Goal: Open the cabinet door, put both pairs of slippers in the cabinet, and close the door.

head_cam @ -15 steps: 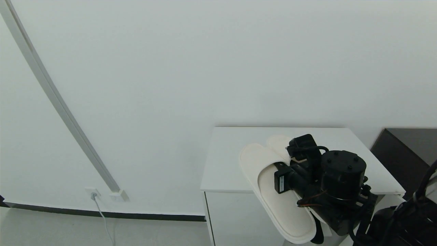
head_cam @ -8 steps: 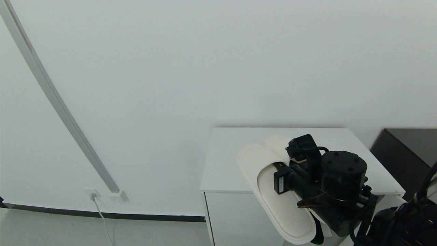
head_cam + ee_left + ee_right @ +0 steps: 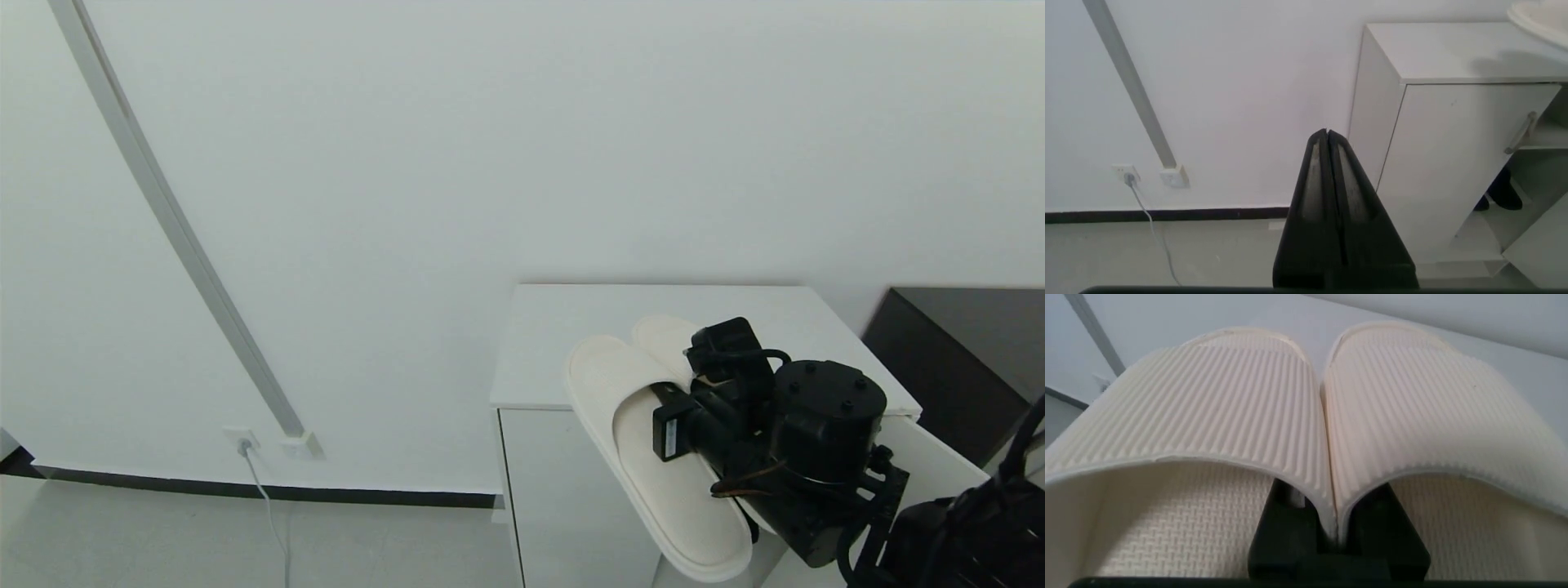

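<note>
A pair of cream slippers (image 3: 653,457) hangs in front of the white cabinet (image 3: 571,490), over its top front edge. My right gripper (image 3: 690,390) is shut on their inner sides, pinching both slippers (image 3: 1233,400) together; its fingers (image 3: 1290,496) show under the ribbed uppers. In the left wrist view the cabinet (image 3: 1437,163) has its left door shut, with a handle (image 3: 1521,132). The compartment beside it stands open, with a dark shoe (image 3: 1503,192) on a shelf. The open door (image 3: 931,465) juts out at the right. My left gripper (image 3: 1328,143) hangs shut and empty, left of the cabinet.
A dark piece of furniture (image 3: 955,351) stands right of the cabinet. A grey cable duct (image 3: 163,212) runs down the wall to a socket (image 3: 243,445) with a white cord. Bare floor (image 3: 163,539) lies left of the cabinet.
The head camera has shifted, so the cabinet sits higher and more to the left in the picture, and the open door's edge now shows. The right gripper still holds the slippers.
</note>
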You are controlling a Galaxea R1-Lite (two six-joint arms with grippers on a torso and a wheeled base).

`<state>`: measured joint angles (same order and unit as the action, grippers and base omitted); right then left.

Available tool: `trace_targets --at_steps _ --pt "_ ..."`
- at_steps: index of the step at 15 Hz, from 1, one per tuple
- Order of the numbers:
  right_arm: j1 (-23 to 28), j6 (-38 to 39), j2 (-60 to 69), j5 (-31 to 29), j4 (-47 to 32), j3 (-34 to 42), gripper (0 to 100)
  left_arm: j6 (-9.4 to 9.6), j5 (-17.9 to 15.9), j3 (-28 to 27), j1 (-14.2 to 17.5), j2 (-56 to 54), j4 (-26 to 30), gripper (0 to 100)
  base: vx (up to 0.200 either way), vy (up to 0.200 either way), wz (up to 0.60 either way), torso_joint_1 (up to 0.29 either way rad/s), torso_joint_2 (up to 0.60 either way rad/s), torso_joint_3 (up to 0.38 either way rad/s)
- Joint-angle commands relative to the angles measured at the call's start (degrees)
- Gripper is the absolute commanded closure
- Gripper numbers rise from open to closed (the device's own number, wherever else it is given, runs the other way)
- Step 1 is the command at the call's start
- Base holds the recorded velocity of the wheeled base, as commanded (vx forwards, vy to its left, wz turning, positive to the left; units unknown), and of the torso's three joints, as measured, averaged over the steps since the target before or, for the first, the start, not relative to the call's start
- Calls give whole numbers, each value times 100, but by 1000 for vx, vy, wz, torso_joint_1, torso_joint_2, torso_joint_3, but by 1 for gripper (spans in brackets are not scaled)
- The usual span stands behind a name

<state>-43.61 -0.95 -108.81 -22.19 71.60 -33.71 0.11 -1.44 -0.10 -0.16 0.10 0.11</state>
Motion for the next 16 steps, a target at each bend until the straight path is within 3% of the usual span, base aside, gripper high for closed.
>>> trace_targets --at_steps 1,6,16 --pt "10 -37 -26 -5 30 48 100 -2 12 1 -2 -1 -2 100 0 0 0 0 0 0" --pt "10 -72 -26 -5 171 110 100 15 12 1 -2 -1 -2 100 0 0 0 0 0 0" --pt "1 -186 -35 4 346 242 100 24 -6 1 -2 -1 7 100 0 -200 0 2 2 3"
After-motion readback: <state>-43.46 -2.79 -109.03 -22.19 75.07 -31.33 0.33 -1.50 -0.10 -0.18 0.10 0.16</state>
